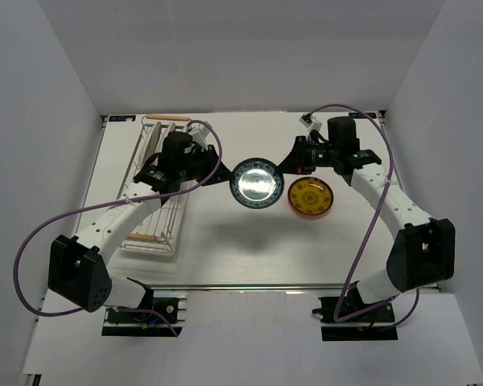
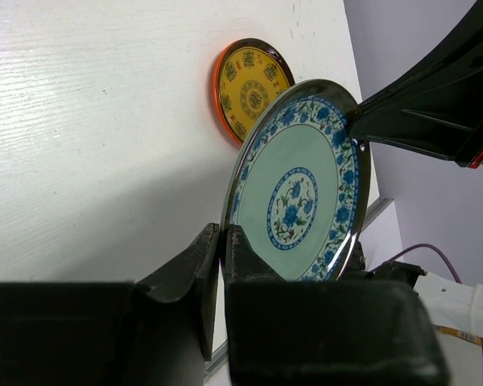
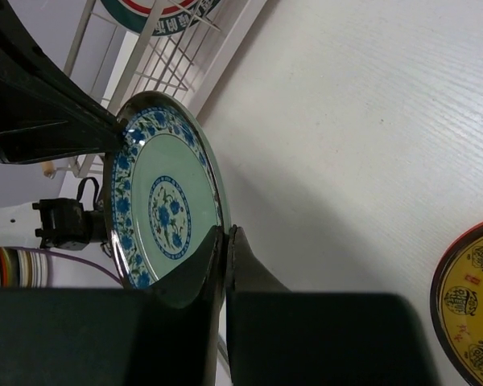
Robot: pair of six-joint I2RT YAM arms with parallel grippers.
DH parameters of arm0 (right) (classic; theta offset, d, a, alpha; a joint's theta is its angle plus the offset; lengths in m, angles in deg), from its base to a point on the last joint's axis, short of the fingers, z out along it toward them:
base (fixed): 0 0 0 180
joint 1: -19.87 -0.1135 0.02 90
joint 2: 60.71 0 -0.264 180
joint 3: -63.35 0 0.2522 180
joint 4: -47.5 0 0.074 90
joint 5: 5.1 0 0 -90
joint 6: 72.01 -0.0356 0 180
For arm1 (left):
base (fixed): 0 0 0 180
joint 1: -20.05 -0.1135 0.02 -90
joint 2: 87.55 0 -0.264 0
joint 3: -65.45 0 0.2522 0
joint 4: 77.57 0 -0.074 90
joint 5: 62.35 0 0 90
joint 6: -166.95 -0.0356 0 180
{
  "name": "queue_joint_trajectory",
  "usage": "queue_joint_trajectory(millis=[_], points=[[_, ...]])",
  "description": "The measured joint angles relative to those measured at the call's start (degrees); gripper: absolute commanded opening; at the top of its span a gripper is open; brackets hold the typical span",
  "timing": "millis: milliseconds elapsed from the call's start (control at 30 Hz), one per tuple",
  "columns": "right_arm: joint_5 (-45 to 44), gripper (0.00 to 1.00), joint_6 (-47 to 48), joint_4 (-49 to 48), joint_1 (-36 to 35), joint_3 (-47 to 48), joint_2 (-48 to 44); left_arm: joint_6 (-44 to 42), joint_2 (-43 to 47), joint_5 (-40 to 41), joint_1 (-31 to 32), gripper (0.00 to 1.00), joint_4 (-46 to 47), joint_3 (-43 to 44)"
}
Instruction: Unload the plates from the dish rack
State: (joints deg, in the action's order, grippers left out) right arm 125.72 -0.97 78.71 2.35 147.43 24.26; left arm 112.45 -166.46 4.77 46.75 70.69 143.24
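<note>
From above, the blue-green plate [image 1: 255, 184] appears to hang well above the tabletop [image 1: 225, 257], face up. The left tool [image 1: 226, 178] is at its left rim and the right tool [image 1: 283, 169] at its right rim. The dish rack [image 1: 149, 245] lies well to the plate's left with at least one more plate [image 1: 151, 149] standing in it. The yellow plate [image 1: 310, 198] rests flat just beside the blue-green plate's right edge, and I cannot tell whether the two overlap.

The left wrist view shows the left tool pressed onto the plate's near rim, pinching it between both fingers. The right tool's dark tip meets the opposite rim, and the yellow plate lies beyond.

In the right wrist view the right tool is likewise clamped on its side of the rim, with the left tool's tip on the far edge and the rack's wires past that.

Both tools are gripping at once, which looks like a hand-over. If either arm pulls before the other lets go, the thin glossy rim could twist out of a pinch. Should both let go together, the plate would drop and might strike the yellow plate. Setting it down without moving it further from the yellow plate risks rim knocking rim.
</note>
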Motion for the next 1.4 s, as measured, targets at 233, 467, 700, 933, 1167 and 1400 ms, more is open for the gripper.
queue_joint_trajectory(millis=[233, 467, 700, 933, 1167, 1400], points=[[-2.6, 0.00, 0.3, -0.3, 0.0, -3.5, -2.3, 0.1, -1.4, 0.4, 0.7, 0.48, -1.1, 2.5], [-4.7, 0.00, 0.4, -0.2, 2.1, -5.0, -3.2, 0.0, -4.4, 0.8, 0.8, 0.94, -1.3, 4.4], [-7.7, 0.00, 0.5, 1.0, 8.6, -7.6, -4.1, -1.4, -5.1, 5.2, 0.4, 0.98, -6.6, 7.8], [-18.6, 0.00, 1.6, 3.6, 16.7, -10.9, -5.1, -6.2, 2.4, 18.0, 0.2, 0.98, -13.3, 8.8], [-28.1, 0.00, 2.9, 6.3, 21.0, -13.0, -5.0, -6.9, 14.8, 35.3, -0.3, 0.98, -19.4, 8.5], [-32.1, 0.00, 3.4, 6.4, 22.1, -14.2, -3.7, -6.1, 13.7, 42.9, -0.5, 0.98, -23.6, 8.0]])
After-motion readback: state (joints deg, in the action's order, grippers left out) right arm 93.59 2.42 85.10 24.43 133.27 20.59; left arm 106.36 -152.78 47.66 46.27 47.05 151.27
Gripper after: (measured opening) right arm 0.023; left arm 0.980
